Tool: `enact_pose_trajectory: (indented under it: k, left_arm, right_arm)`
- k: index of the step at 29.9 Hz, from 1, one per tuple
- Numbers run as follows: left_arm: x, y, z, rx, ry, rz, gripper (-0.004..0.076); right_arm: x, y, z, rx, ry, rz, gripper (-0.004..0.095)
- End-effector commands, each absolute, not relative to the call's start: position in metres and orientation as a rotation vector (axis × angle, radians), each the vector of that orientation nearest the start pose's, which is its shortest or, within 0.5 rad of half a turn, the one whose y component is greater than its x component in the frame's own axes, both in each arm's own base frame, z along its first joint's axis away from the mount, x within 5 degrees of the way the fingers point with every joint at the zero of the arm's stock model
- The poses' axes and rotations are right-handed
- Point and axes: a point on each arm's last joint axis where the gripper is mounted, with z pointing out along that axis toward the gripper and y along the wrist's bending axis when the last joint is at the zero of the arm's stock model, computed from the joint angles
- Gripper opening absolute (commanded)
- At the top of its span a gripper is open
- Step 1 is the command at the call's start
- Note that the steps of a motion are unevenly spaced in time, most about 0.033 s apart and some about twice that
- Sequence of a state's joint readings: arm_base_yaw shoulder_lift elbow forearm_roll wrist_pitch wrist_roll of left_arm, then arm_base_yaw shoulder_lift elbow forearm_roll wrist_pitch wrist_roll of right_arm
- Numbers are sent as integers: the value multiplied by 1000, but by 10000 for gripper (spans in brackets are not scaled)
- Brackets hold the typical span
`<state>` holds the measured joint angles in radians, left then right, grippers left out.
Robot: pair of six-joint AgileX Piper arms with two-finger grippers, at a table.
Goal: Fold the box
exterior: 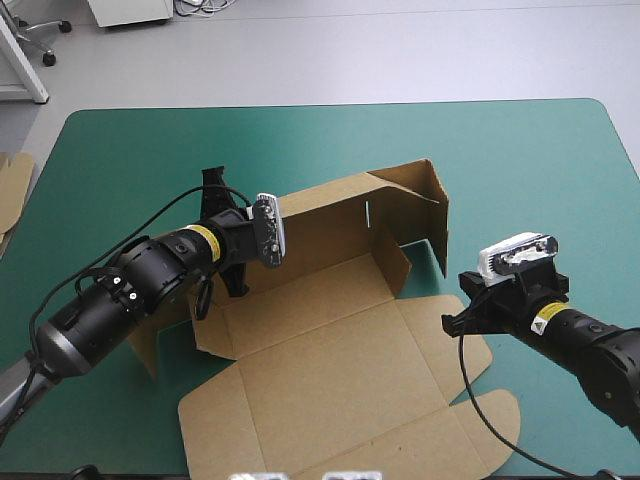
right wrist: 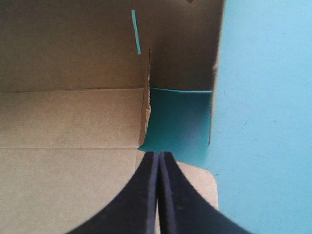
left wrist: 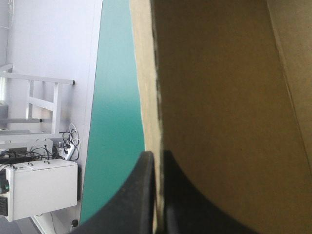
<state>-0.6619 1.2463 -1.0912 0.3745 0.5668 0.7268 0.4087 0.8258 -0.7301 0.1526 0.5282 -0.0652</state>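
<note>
Though cut from a single sheet, shown only partly raised: box (exterior: 330,370) of brown board, with long back wall upright, one end wall bent round at the corner farthest from the left claw (left wrist: 157,156), a narrow slot cut through the back wall, and base panel, lid panel and rounded side flaps lying flat. Creases plainly marked between panels.

Resting on desk (exterior: 120,150) with teal-green cover. Pale grey floor (exterior: 400,50) beyond the far edge. Edge of further board (exterior: 12,185) at the desk's left edge, well apart from the left claw.

Left claw: black fingers all but closed, gripping the box by the edge of the upright wall, board sandwiched between them, teal-green cover to one side of the claw and brown inner face to the other.

Right claw (right wrist: 158,155): fingers pressed together in one pointed arch, closed and empty, poised over the flat board at the box's right side. Just ahead of its tip, a patch of teal-green cover framed by the end wall and an inner flap. Slotted back wall farther ahead.
</note>
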Motion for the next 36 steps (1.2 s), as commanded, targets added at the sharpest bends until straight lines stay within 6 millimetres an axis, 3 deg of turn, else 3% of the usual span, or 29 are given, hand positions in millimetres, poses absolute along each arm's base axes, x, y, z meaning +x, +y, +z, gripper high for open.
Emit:
enact_pose_trajectory:
  k: [1,15,18,27,31,36]
  left_arm:
    - [219,-149,366,1542,1433,464,-14]
    - [216,-150,342,1573,1406,455,-14]
    - [216,-151,339,1570,1406,441,-14]
    - [210,-160,338,1574,1403,380,-14]
    - [209,-160,338,1530,1450,342,-14]
    - [209,-160,337,1481,1505,304,-14]
  right_arm:
    - [153,72,350,-372,1963,372,-33]
    - [158,72,361,-263,1856,433,-34]
    - [164,75,371,-248,1837,445,-33]
    - [206,94,423,-271,1839,444,-34]
    - [230,104,430,-285,1915,437,-33]
    - [254,99,435,-248,1978,406,-34]
